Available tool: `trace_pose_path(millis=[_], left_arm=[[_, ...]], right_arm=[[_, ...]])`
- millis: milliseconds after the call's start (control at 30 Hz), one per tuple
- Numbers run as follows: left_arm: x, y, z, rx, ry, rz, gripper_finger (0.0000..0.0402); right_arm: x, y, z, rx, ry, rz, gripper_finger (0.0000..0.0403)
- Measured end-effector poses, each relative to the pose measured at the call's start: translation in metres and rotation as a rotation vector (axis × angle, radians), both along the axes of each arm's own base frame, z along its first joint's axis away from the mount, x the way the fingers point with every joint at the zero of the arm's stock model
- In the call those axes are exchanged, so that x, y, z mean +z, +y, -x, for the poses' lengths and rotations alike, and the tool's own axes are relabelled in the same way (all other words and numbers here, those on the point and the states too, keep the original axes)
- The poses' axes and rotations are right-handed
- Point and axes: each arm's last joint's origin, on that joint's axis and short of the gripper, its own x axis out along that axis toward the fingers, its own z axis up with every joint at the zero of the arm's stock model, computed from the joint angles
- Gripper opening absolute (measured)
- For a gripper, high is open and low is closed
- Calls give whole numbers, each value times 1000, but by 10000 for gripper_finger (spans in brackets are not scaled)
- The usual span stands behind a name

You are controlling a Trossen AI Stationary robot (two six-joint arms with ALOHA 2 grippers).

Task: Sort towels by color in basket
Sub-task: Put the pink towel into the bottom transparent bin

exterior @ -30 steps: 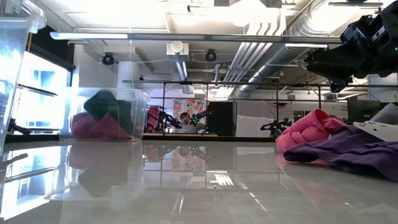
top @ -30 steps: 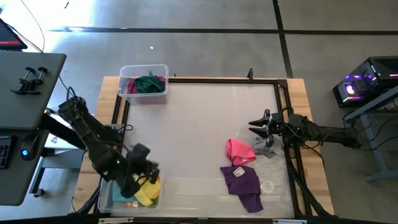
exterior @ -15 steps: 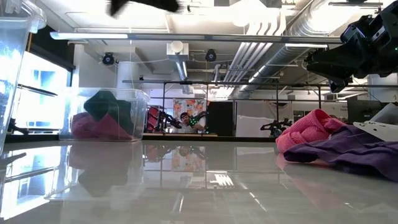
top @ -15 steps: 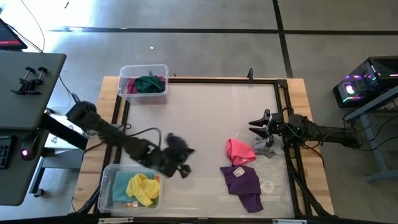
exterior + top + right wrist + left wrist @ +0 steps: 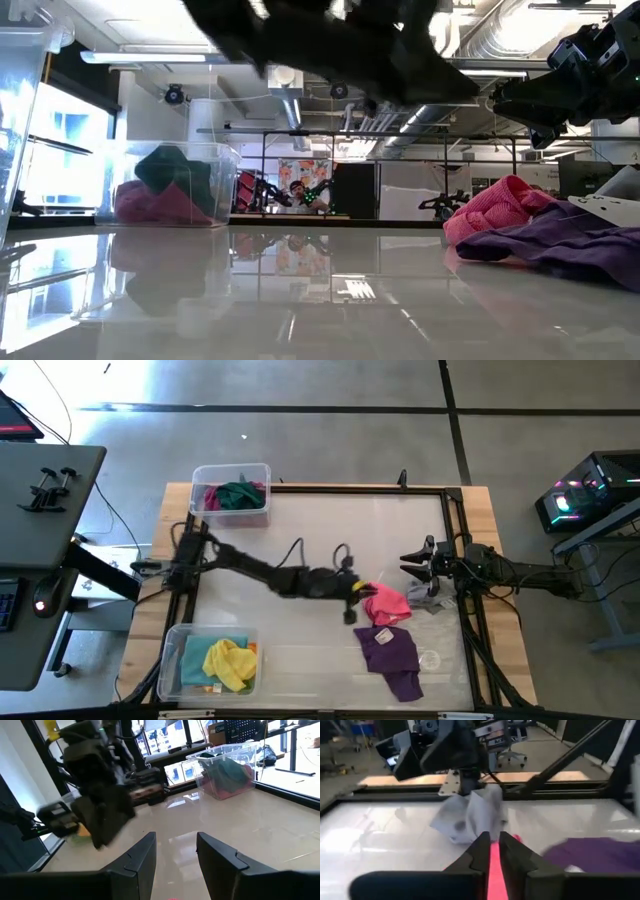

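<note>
The left gripper (image 5: 352,600), fingers narrowed to a slim gap, reaches the pink towel (image 5: 385,603) beside the purple towel (image 5: 392,656), while the right gripper (image 5: 410,563) waits nearby, fingers partly open.

From my seat, the white table (image 5: 320,550) sits inside a wooden border with a dark frame along its edges. Off the table at nine o'clock I see a grey desk (image 5: 40,480) with a black clamp (image 5: 45,487) lying on it. At three o'clock, beyond the table edge, a computer case (image 5: 585,495) glows teal. In the low view, far behind the table, a person (image 5: 297,190) sits in the room under exposed ceiling ducts (image 5: 420,80), beside a dark cabinet (image 5: 355,190).
</note>
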Motion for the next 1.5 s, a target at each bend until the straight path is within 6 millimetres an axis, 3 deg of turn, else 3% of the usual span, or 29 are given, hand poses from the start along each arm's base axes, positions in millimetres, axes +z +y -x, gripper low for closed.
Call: trace_pose_path(millis=[200,400,600,767,933,1167,1367,1500], left_arm=[[-13,23,-36,-103,109,-22,96],[-16,29,-40,-104,248,28,143],[-6,23,-41,45,175,96,144],[-11,16,-41,42,185,35,141],[-15,15,-42,41,180,36,140],[-53,19,-46,36,251,20,140],[-81,38,-45,26,368,171,157],[-92,42,-40,7,471,70,163]], right_arm=[[0,0,0,0,0,0,138],[0,0,0,-1,0,0,138],[0,0,0,-1,-3,-26,138],[0,0,0,-6,-24,-207,138],[0,0,0,-6,-26,-229,138],[2,-2,0,-64,-44,-224,138],[0,-2,0,-82,-22,-159,138],[0,-2,-1,-82,-7,-68,138]])
